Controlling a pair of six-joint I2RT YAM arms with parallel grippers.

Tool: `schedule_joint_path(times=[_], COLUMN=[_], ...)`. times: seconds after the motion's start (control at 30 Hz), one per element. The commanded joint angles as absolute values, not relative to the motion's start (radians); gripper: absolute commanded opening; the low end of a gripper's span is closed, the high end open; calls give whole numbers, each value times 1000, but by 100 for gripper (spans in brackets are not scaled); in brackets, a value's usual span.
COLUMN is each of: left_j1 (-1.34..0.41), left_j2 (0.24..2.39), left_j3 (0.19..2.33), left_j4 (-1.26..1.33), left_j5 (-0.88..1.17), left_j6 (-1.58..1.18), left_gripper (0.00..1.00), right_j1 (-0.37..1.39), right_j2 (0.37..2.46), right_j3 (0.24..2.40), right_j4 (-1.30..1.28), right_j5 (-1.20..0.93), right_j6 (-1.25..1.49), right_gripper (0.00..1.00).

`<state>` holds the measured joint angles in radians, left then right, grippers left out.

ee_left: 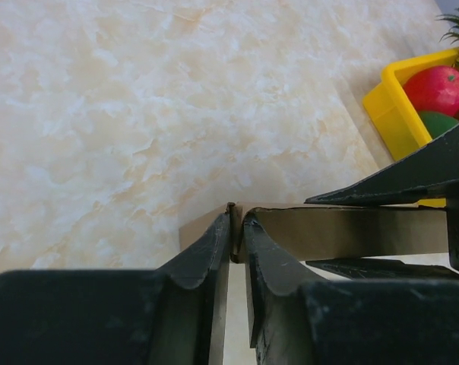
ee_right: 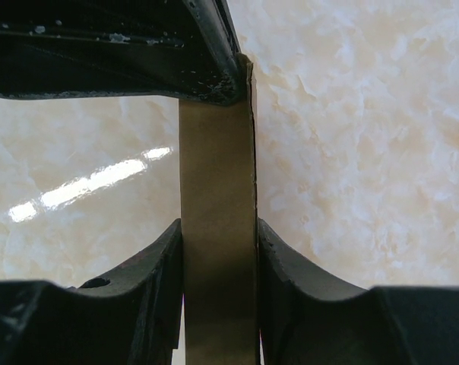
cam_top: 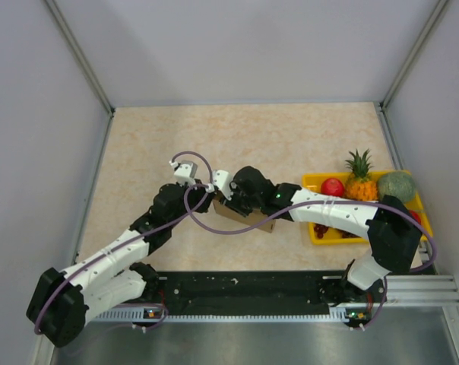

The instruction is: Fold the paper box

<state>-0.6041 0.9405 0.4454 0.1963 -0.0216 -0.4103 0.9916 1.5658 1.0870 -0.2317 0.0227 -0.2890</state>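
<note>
the paper box (cam_top: 261,223) lies on the marble-pattern table (cam_top: 252,137). it is near the yellow tray (cam_top: 314,181), on the side of the tray that faces the left arm. the box is plain brown cardboard, and in the top view the two wrists cover most of it. whether it touches the tray i cannot tell, because the right arm passes over that place.

the left gripper (ee_left: 235,228) is at the end of the box that is farther from the tray. its jaws stand almost closed, with only a thin slit between them. the upright edge of one cardboard wall sits in this slit at the fingertips. if the fingers really press this wall or only stand around it, i cannot tell. from this corner another wall of the box runs toward the tray.

the right gripper (ee_right: 220,236) is at the box on the tray side of the left gripper, very near to it. its jaws are closed on a narrow band of the cardboard, and its fingers (ee_right: 161,266) touch the band on both sides. the band goes straight away from the wrist camera to a black finger of the left gripper, which meets its far end.

in the tray there are a pineapple (cam_top: 359,179), a red round fruit (cam_top: 332,186) and a green melon (cam_top: 397,185). the pineapple is between the other two.
</note>
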Motion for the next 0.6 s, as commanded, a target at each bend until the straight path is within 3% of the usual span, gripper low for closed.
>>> schedule_joint_path(times=[0.0, 0.07, 0.3, 0.4, 0.57], left_j1=[-597, -597, -595, -595, -595], left_j2=[977, 997, 1028, 1017, 1006], left_j3=[471, 518, 607, 586, 511], left_j4=[-47, -84, -144, -126, -8], left_j5=[-84, -103, -22, -14, 31], left_j6=[-360, -388, -368, -354, -337], left_gripper=[20, 27, 31, 19, 9], right_j1=[954, 954, 953, 954, 954], right_j2=[1585, 1589, 1586, 1585, 1589], right_j3=[1083, 1086, 1089, 1092, 1098], right_j4=[-210, -210, -219, -219, -218], right_j5=[20, 11, 15, 12, 3], right_j6=[-265, -264, -271, -270, -261], right_gripper=[27, 27, 25, 24, 24])
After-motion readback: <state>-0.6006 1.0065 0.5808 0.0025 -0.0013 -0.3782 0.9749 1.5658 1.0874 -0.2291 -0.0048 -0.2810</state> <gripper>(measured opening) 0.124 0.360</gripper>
